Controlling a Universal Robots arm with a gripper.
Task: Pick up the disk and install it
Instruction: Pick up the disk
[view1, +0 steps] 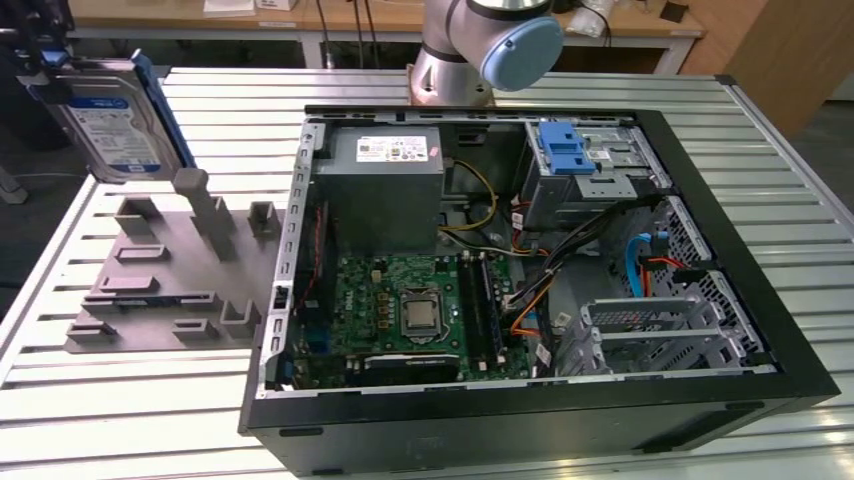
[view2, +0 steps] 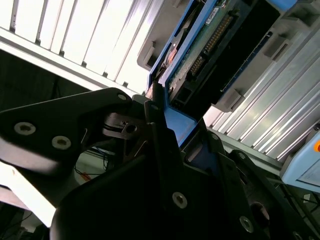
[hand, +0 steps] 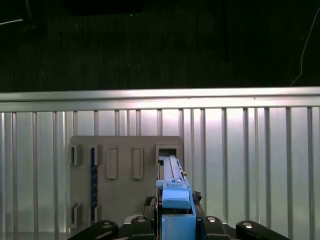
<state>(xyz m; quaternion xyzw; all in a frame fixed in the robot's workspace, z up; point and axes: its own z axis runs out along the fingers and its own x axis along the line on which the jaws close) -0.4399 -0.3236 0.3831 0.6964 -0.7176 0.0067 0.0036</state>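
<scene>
The disk (view1: 114, 125) hangs above the fixture plate (view1: 147, 300), which lies on the slatted table (view1: 120, 410) just beside the open computer case (view1: 534, 430), on the exterior view's left. Inside the case, the power supply box (view1: 387, 185) sits on that same side of the drive cage (view1: 587, 170), and the arm base (view1: 461, 70) stands behind the case.

No word or number can be made out anywhere. A white-and-blue label (view1: 118, 130) covers the face of the flat silver blue-railed disk (view1: 84, 78), upright over the far corner of the slatted metal table (view1: 120, 400) on the exterior view's left, its print too small to tell. A white sticker (view1: 394, 150) on the grey metal power supply box (view1: 387, 212) inside the open black computer case (view1: 534, 420) bears small dark marks, likewise unreadable.
</scene>
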